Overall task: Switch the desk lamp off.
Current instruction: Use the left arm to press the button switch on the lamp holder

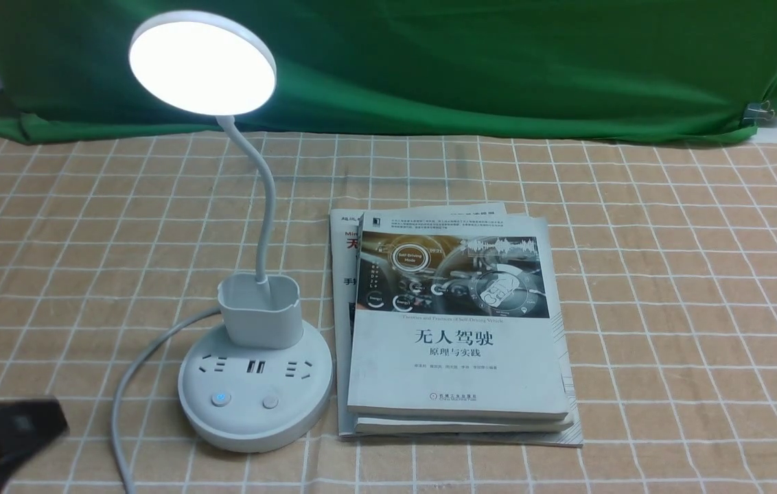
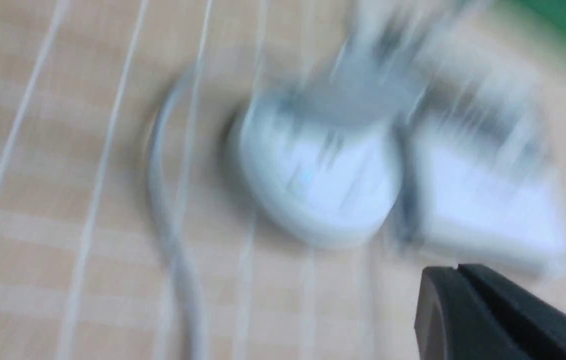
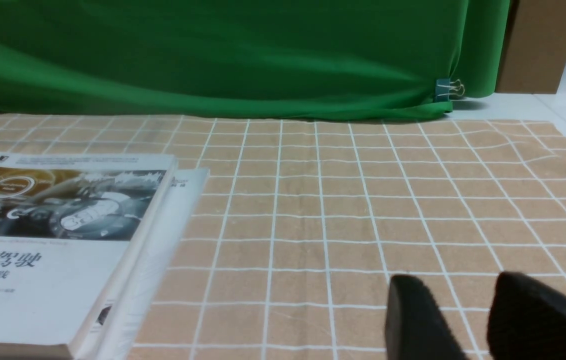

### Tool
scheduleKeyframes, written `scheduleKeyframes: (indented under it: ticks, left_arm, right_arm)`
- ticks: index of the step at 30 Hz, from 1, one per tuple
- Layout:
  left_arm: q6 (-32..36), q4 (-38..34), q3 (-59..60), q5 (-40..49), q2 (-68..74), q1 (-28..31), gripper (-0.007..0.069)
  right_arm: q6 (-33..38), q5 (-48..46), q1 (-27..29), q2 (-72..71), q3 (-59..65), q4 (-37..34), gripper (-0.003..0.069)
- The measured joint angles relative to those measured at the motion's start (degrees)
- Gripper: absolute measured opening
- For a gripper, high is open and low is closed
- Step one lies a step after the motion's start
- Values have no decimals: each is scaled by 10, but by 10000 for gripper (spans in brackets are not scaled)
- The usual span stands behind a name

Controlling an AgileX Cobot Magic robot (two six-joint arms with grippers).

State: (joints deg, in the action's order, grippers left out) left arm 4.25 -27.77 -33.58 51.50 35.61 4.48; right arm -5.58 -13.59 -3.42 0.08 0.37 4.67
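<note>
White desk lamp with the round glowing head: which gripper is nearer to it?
Left. The black left gripper is just left of the white desk lamp's base, nearer the robot; the black right gripper is beyond the books, outside the front view.

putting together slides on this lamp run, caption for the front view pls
Desk lamp still to be switched off, glowing beside stacked books, left tool at the table's near left

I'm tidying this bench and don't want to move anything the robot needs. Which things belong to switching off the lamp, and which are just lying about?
Part of the job:
- desk lamp, lit
- its cable
- left hand, fingers together

Just lying about:
- stack of books, right of the lamp
- green cloth behind
- binder clip on the cloth
</note>
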Motion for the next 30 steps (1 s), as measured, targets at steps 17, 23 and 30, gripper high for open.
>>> scheduleKeyframes:
  ticks: [17,23,30]
  left_arm:
    - [35,113,-174,21,416,-248,-8]
    - [6,162,-230,20,499,-302,-8]
    - [9,183,-309,45,584,-304,-8]
  right_arm:
    - [0,0,0,0,0,0,242]
    - [0,0,0,0,0,0,242]
    - [0,0,0,0,0,0,242]
